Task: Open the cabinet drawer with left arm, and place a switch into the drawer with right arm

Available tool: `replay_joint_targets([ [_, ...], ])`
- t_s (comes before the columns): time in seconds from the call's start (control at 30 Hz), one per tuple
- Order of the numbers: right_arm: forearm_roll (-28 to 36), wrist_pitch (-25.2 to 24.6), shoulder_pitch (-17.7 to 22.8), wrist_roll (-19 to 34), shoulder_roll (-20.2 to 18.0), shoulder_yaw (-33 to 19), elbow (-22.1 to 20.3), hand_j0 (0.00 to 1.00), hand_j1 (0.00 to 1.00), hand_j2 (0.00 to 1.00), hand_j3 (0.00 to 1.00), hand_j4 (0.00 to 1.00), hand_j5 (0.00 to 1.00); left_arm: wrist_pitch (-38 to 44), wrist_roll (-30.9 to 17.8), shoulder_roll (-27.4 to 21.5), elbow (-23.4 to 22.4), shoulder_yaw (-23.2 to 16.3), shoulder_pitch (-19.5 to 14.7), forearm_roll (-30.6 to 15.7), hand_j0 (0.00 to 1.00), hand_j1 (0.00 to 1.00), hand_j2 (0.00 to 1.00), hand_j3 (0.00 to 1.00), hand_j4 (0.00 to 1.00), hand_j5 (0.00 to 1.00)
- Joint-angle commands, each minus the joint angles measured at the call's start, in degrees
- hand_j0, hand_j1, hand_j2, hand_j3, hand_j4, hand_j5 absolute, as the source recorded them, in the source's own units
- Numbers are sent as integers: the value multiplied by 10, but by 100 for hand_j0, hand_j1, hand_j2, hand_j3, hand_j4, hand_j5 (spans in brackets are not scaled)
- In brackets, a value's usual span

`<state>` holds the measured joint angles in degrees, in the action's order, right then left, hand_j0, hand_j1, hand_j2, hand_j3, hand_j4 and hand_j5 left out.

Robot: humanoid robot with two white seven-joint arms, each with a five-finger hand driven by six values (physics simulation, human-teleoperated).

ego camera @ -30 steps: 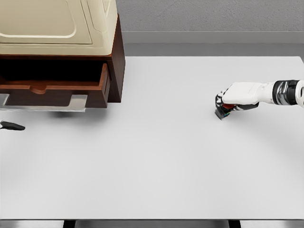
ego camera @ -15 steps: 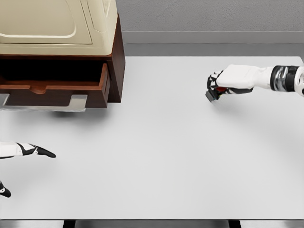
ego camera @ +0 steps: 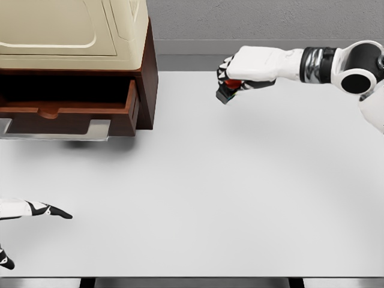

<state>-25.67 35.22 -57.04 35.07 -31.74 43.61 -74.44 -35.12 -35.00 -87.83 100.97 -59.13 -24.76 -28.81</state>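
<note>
Overhead, from the head view: white table (ego camera: pixel 198 198) filling most of the frame, grey wall along twelve o'clock.

At ten to eleven o'clock, dark wooden cabinet (ego camera: pixel 147 78) with a cream top, its drawer (ego camera: pixel 72 111) pulled out toward the viewer, dark cavity showing above the drawer front, metal rail visible beneath.

At one o'clock, right hand (ego camera: pixel 240 75) reaching in from three o'clock on a white arm with a black and grey wrist section, fingers curled and clamped around the switch (ego camera: pixel 227 91). Switch seen as a small dark block with a red part tucked under the palm, held up off the table, well apart from the cabinet and off to its three o'clock side, roughly level with the drawer opening. Exact finger contacts hard to make out, perhaps thumb on the near face.

At eight o'clock, left hand (ego camera: pixel 36 210) only partly in frame at the left edge, low over the table and well apart from the drawer, one black-tipped finger stretched out flat toward three o'clock, another dark fingertip showing lower at the edge; fingers spread, holding nothing.
</note>
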Motion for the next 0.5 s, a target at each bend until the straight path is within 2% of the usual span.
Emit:
replay_joint_targets([
  [0.0, 6, -2, -1, -1, 13, 13, -4, 35, 35, 35, 35, 35, 35, 1, 0, 0, 0, 62, -1, -5, 100, 100, 100, 100, 100, 100],
  [0.13, 19, -2, -40, -1, 34, 63, -11, 35, 35, 35, 35, 35, 35, 1, 0, -1, 0, 68, 2, -5, 100, 100, 100, 100, 100, 100],
  [0.3, 19, -2, -63, -1, 50, 90, -38, 35, 35, 35, 35, 35, 35, 1, 0, -1, 0, 68, 2, -5, 100, 100, 100, 100, 100, 100],
  [0.47, 53, -2, -98, -1, 57, 105, -40, 35, 35, 35, 35, 35, 35, 1, 0, -2, 0, 68, 3, -5, 100, 100, 100, 100, 100, 100],
])
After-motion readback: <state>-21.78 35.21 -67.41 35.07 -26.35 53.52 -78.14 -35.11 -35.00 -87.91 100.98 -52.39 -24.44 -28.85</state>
